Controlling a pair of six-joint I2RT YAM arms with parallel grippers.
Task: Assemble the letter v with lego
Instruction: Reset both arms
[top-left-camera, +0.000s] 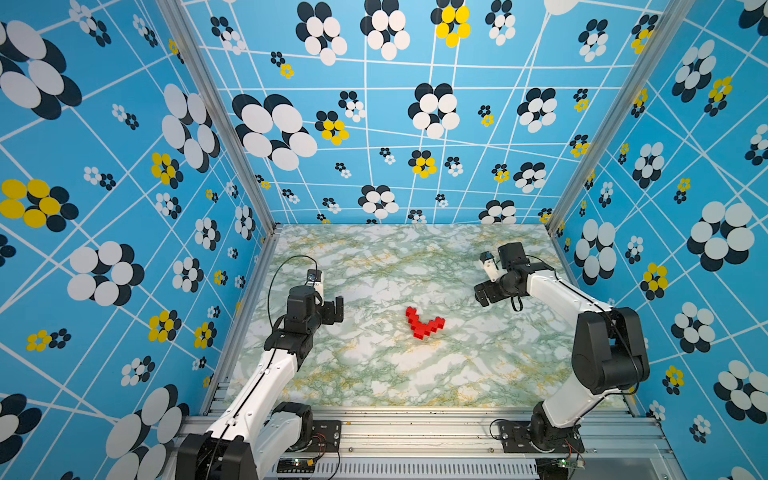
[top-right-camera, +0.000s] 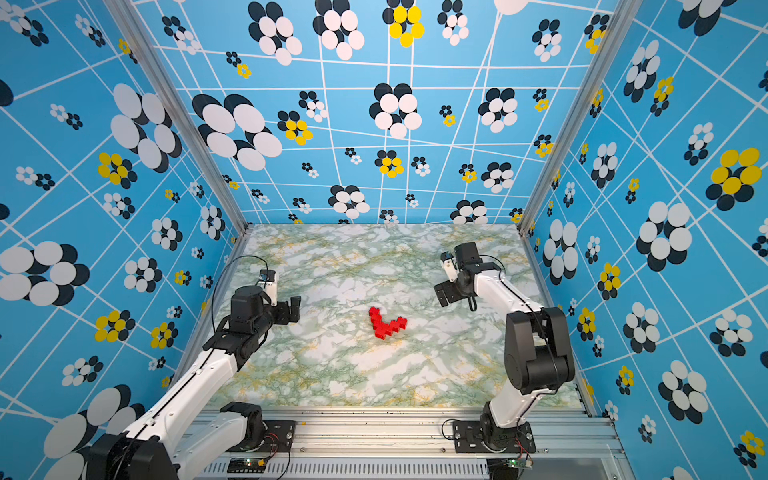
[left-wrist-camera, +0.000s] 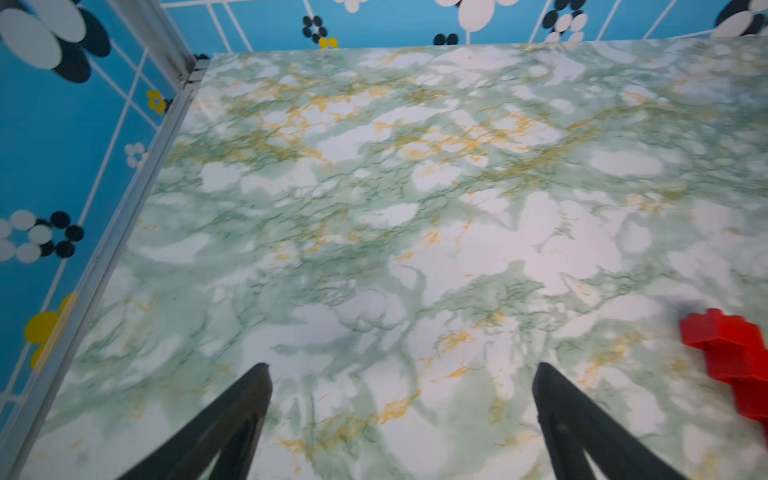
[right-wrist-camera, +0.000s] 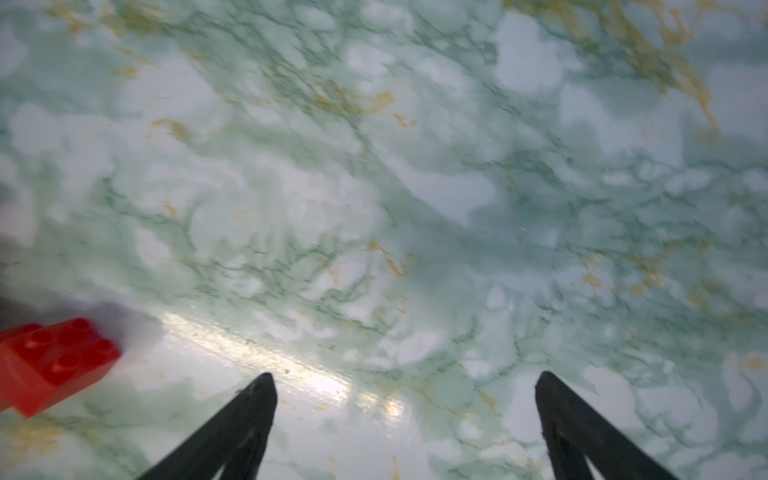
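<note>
The letter v (top-left-camera: 424, 323) lies flat on the marbled table (top-left-camera: 374, 374). It is built from red lego (top-right-camera: 387, 323) in two stepped arms joined at a point (the point faces the robot bases in both top views).

Left gripper (top-left-camera: 335, 310): positioned to the left of the letter v, well apart from it. Jaws are spread, with nothing between them.

Right gripper (top-left-camera: 482, 293): positioned to the right of the letter v and farther back, well apart from it. Jaws are spread and hold nothing.

In each wrist view, one end of the letter v shows at the frame edge, clear of both fingers.
</note>
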